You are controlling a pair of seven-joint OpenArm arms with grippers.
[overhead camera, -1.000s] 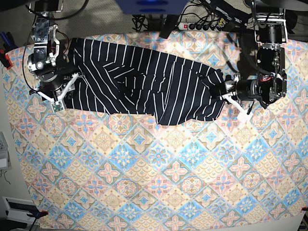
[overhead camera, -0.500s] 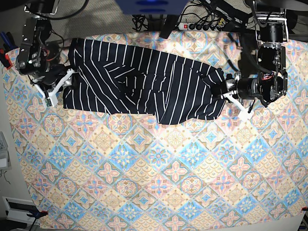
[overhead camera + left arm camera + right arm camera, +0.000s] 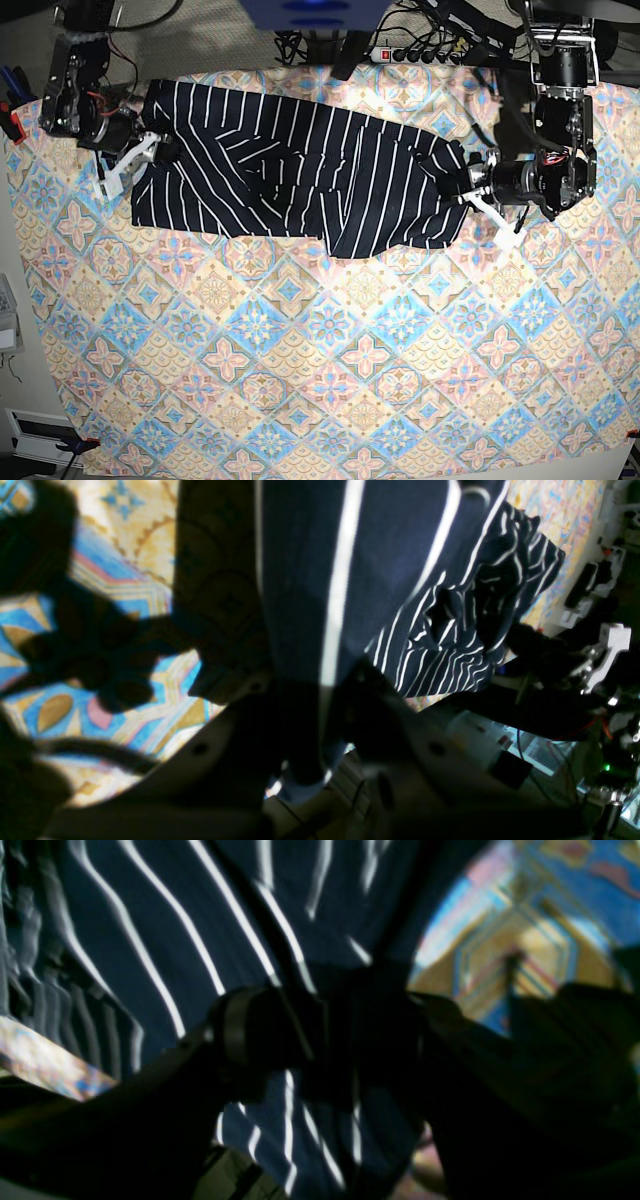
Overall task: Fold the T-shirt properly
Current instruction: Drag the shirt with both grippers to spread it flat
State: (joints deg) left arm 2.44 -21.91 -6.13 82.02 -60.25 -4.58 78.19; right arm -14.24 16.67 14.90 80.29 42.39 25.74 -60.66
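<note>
— What am I looking at, material-wise?
— From my seat, the T-shirt (image 3: pixel 300 170) is soft matt knit cloth, rumpled, with thin white stripes. The tablecloth (image 3: pixel 330 370) under it reads as smooth, flat printed fabric, no shine.
— And the arms?
— Dark matt housings with black fingers (image 3: pixel 112 180).

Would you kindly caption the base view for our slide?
Striped T-shirt lying crumpled on patterned tablecloth, grippers at both ends.

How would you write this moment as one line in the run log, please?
scene: striped T-shirt spread, creased, on patterned tablecloth | left tool: shut on T-shirt edge | right tool: open at opposite edge | fold: not yet done
</note>
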